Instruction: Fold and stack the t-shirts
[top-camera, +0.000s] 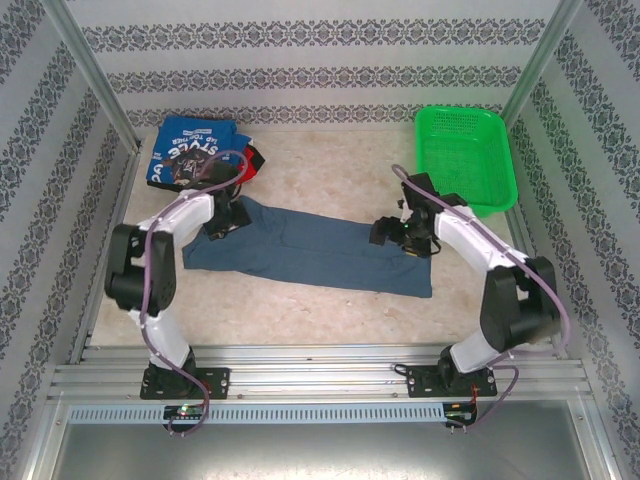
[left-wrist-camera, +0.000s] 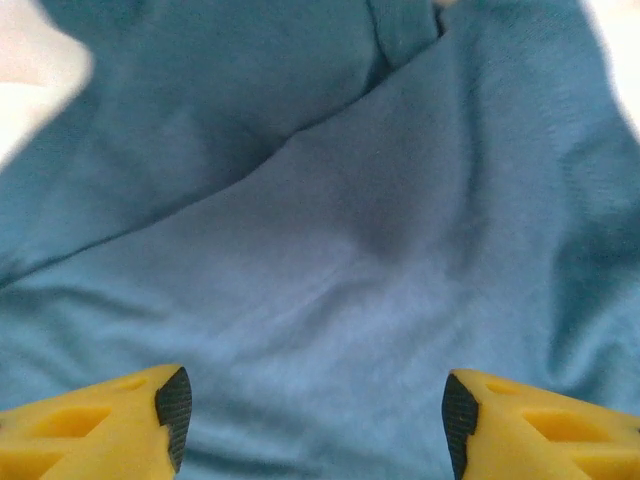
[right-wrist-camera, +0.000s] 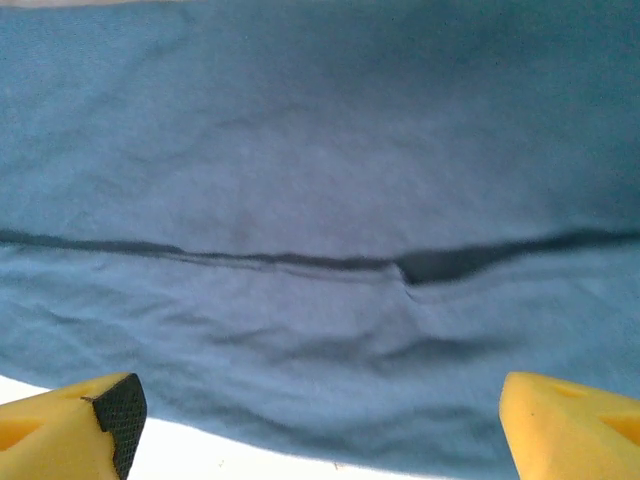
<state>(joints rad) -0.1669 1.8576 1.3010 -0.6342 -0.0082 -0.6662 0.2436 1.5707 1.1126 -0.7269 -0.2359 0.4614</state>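
Pale speckled worktop (top-camera: 330, 165). Across the middle, lying flat as a long band from left to right: slate-blue t-shirt (top-camera: 310, 255). In the far left corner: bright blue t-shirt (top-camera: 192, 150) with white lettering, atop a red one (top-camera: 257, 157) showing at its right edge. In the far right corner: green mesh basket (top-camera: 465, 160).

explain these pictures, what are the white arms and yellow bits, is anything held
Two robot arms stand at the near edge of a table. The wide picture is from a camera above and behind them; the close-ups are from wrist cameras, the yellow wedges being gripper fingers. A slate-blue t-shirt lies folded across the table, a pile of shirts back left, a green basket back right. The left gripper and right gripper are over the shirt's ends, both open, holding nothing.
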